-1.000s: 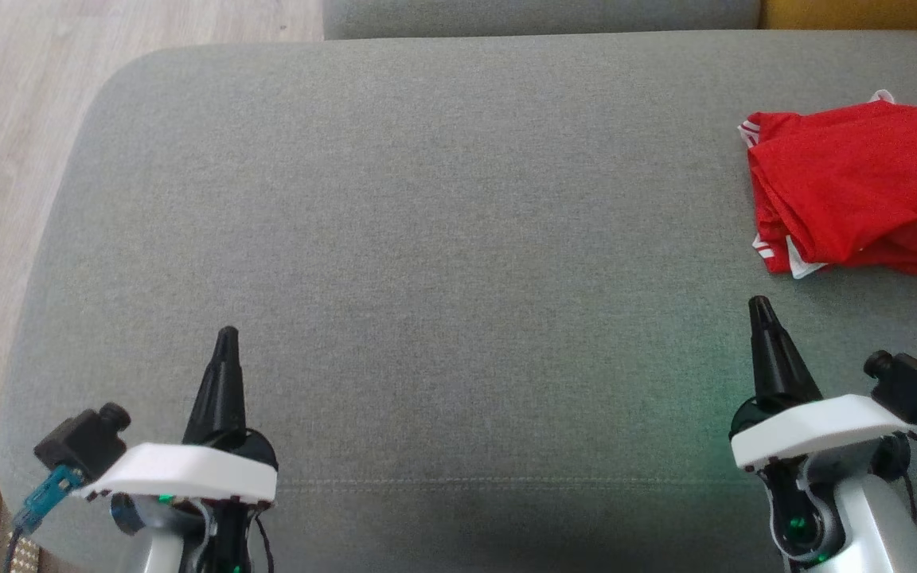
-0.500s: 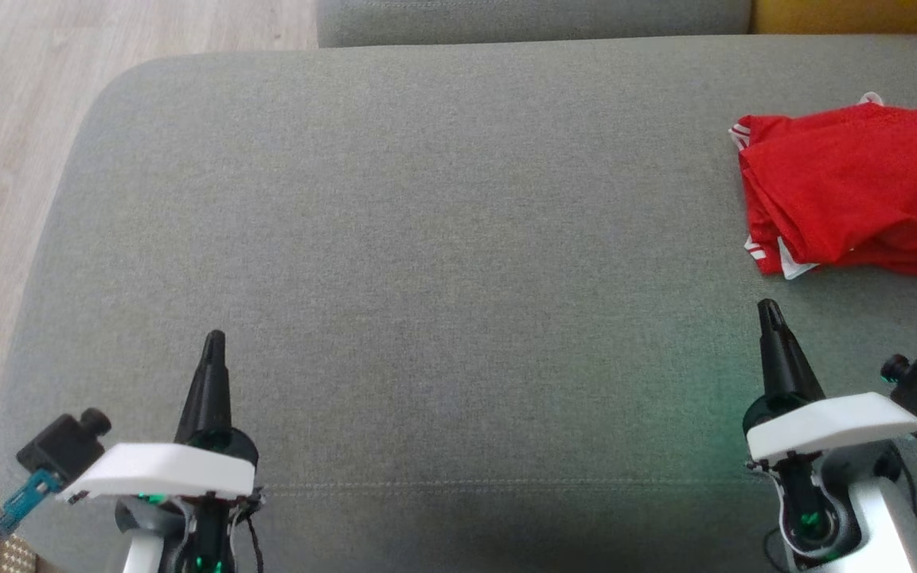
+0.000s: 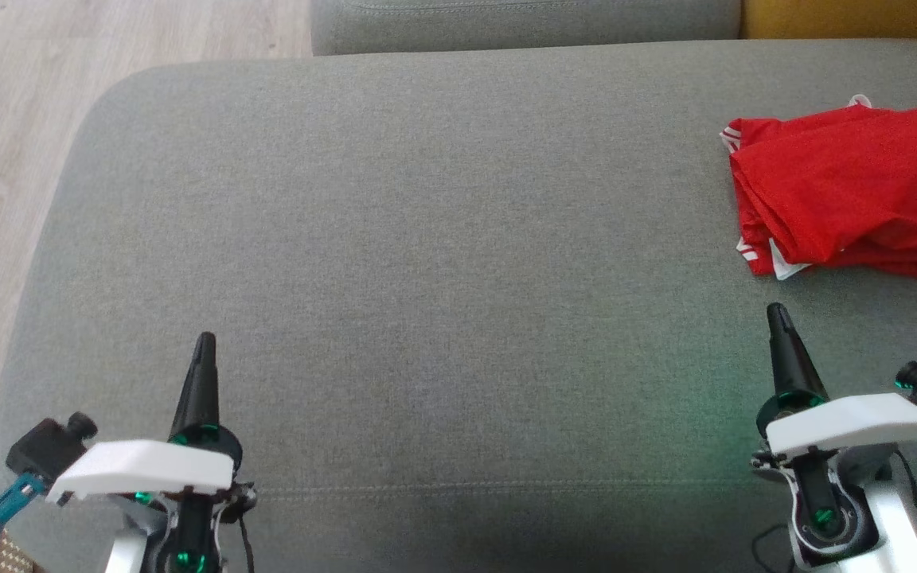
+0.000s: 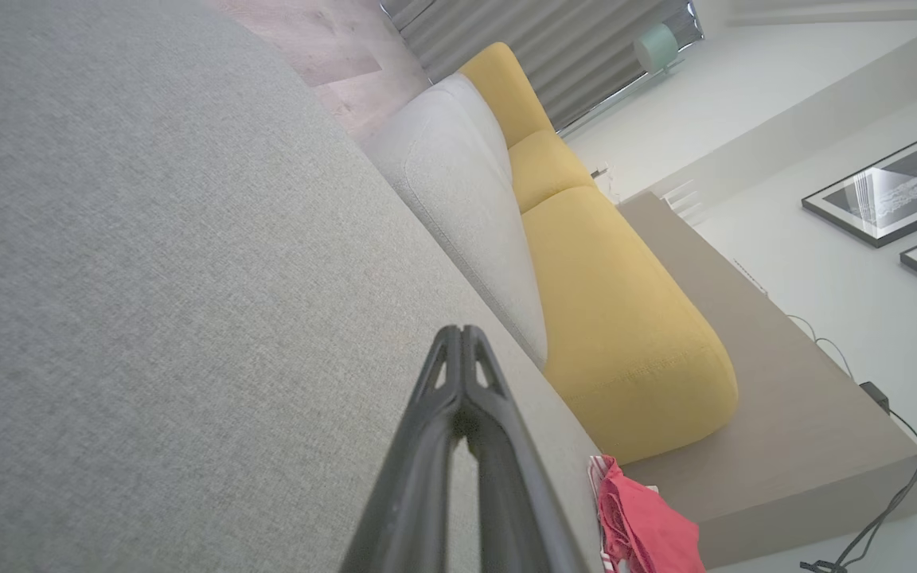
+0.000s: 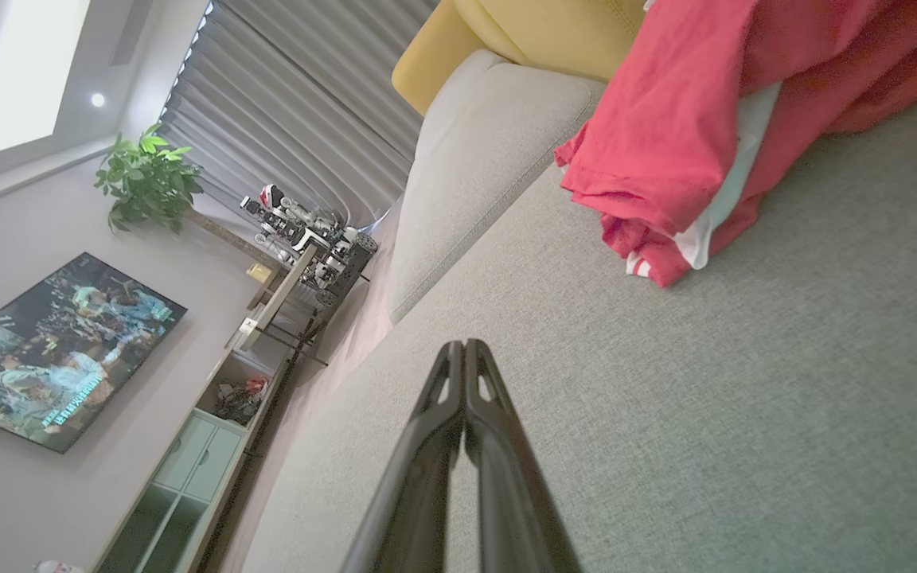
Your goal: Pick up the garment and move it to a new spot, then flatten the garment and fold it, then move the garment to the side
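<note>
Folded red garment point(image 3: 852, 195) on grey cushion point(image 3: 427, 239)

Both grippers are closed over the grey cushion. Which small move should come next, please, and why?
Probably keep both grippers shut and draw them back, away from the red garment. The garment lies folded and set aside at the right side of the cushion, just beyond the right gripper's tips, and it needs no more grasping.
</note>
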